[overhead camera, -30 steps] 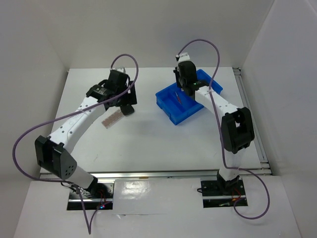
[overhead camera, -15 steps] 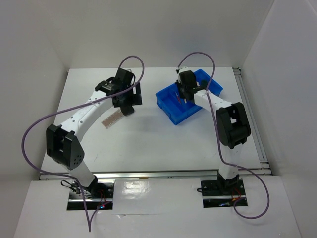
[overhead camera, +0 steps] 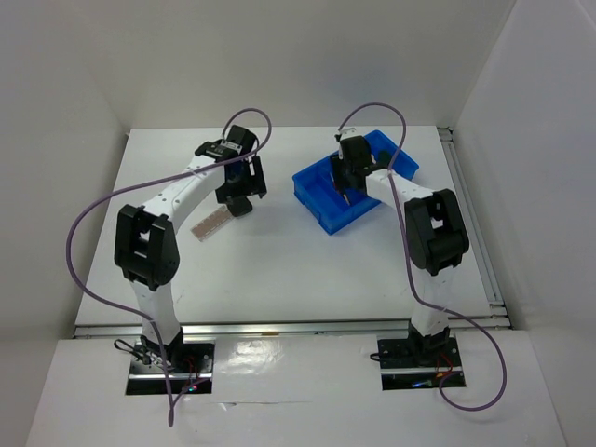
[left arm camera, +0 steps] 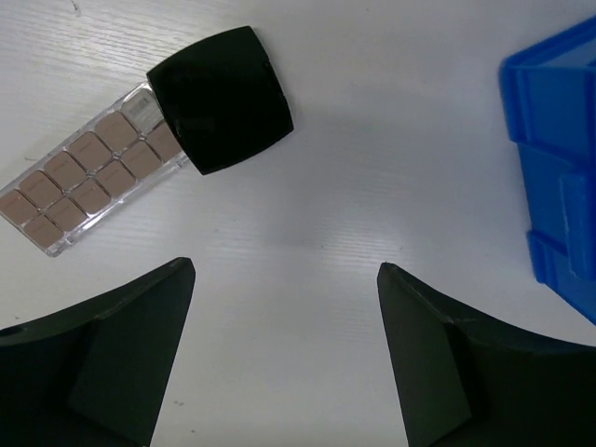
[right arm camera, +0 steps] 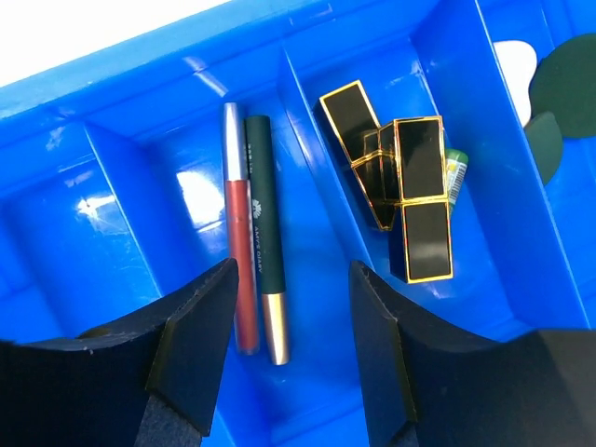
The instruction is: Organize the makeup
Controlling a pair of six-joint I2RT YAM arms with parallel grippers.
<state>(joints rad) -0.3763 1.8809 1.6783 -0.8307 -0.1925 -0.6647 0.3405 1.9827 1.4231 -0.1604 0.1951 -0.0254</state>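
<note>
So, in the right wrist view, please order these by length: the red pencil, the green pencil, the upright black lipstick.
1. The red pencil and green pencil: about equal, no ranking.
2. The upright black lipstick: clearly shorter.

- The top external view looks down from above and behind onto the whole white table (overhead camera: 279, 270).
- The left wrist view faces straight down, close over the black square compact (left arm camera: 220, 100).
- The right wrist view peers closely into the blue divided plastic tray (right arm camera: 140, 177).
- All three views share that tray.
</note>
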